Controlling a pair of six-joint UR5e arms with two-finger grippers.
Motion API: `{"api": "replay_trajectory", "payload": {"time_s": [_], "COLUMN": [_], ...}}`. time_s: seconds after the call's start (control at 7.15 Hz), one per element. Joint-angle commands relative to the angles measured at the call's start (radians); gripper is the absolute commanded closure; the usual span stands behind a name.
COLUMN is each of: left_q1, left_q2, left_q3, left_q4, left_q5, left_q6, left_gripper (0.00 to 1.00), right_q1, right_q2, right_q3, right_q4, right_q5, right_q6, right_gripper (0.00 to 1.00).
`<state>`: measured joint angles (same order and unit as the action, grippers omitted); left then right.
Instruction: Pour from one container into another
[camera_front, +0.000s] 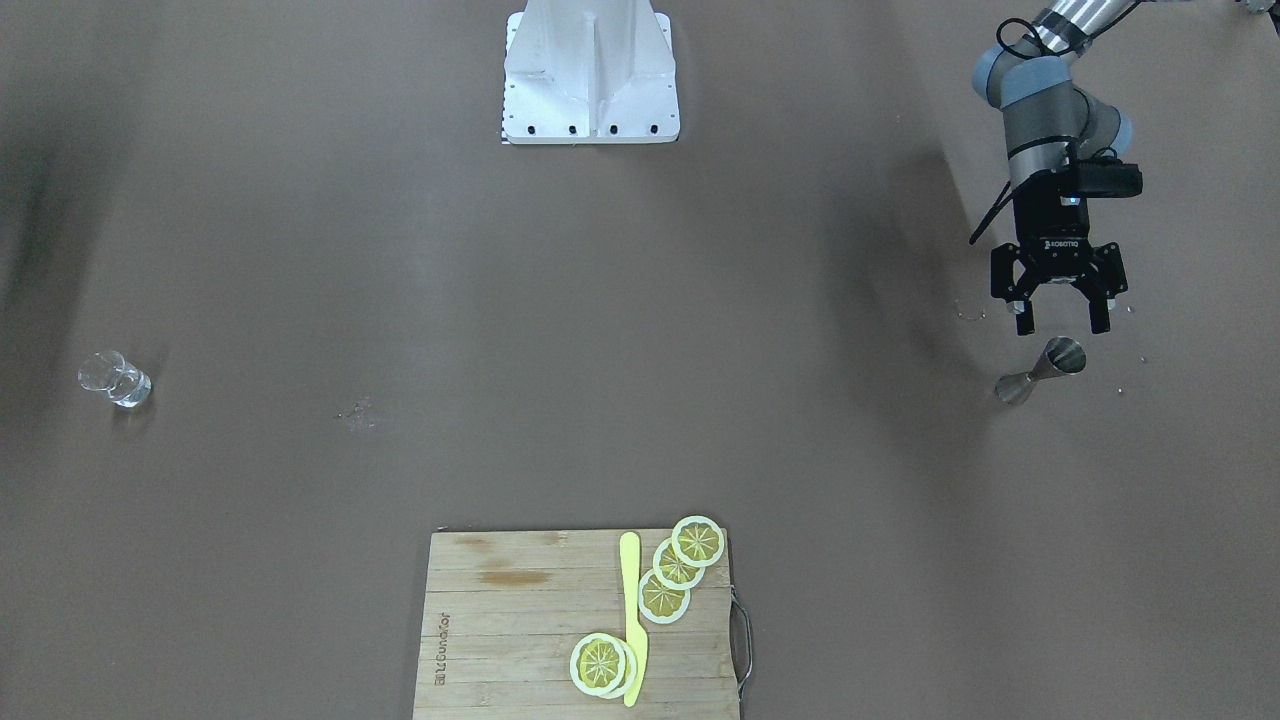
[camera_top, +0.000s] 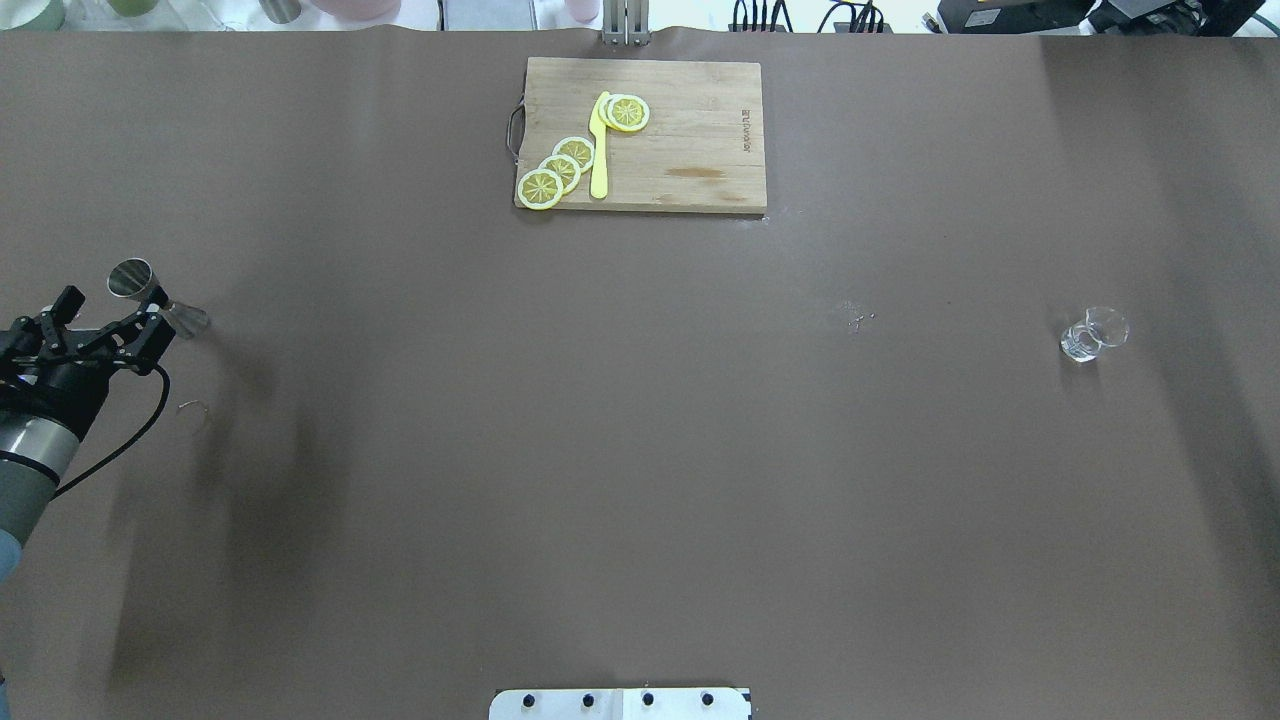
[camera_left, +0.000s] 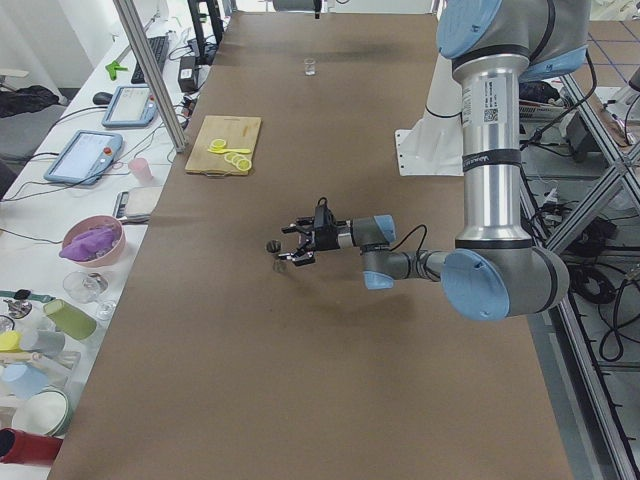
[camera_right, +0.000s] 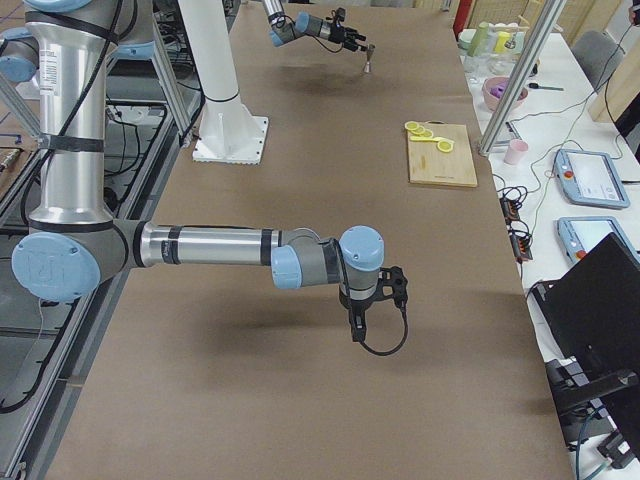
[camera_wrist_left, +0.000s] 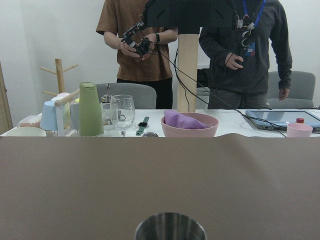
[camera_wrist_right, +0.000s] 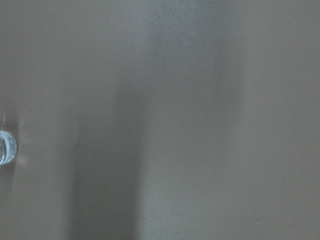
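Note:
The silver metal jigger (camera_front: 1040, 372) (camera_top: 150, 296) stands upright on the brown table at the robot's far left. My left gripper (camera_front: 1060, 324) (camera_top: 112, 316) hovers open just on the robot's side of it, level with or slightly above its rim, holding nothing. The jigger's rim (camera_wrist_left: 170, 232) shows at the bottom middle of the left wrist view. At the opposite end of the table stands the small clear glass (camera_front: 115, 380) (camera_top: 1093, 333) (camera_wrist_right: 6, 148), alone. My right gripper (camera_right: 366, 322) appears only in the exterior right view, near the table's middle, and it is open.
A wooden cutting board (camera_top: 700, 110) (camera_front: 500, 620) with lemon slices and a yellow knife (camera_top: 599, 150) lies at the far middle edge. Beyond the far long edge, a side table holds a pink bowl (camera_wrist_left: 189, 124), cups and a wine glass. Two people stand behind that side table.

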<state>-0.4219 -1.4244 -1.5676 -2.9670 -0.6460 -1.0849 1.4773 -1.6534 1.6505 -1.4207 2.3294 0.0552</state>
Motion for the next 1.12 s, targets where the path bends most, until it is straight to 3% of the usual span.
{"api": "replay_trajectory", "payload": {"time_s": [0.0,0.42,0.98], "left_q1": [0.0,-0.012,-0.055], "left_q2": [0.048,0.053,0.038], "left_q3": [-0.101,-0.192,-0.325], "left_q4": [0.013,0.046,0.248], "left_q5": [-0.01,-0.059,-0.203], "left_q6": [0.06,0.128,0.132], "left_gripper": [0.03,0.03,0.03], "right_q1": [0.001,0.009,0.009], "right_q2": [-0.002,-0.006,0.001], "right_q3": [0.006,0.023,0.04], "right_q4": [0.0,0.0,0.0], "right_q5": [0.008,0.036,0.078], "right_q6": [0.003,0.003,0.011], "right_gripper": [0.0,0.0,0.0]}}
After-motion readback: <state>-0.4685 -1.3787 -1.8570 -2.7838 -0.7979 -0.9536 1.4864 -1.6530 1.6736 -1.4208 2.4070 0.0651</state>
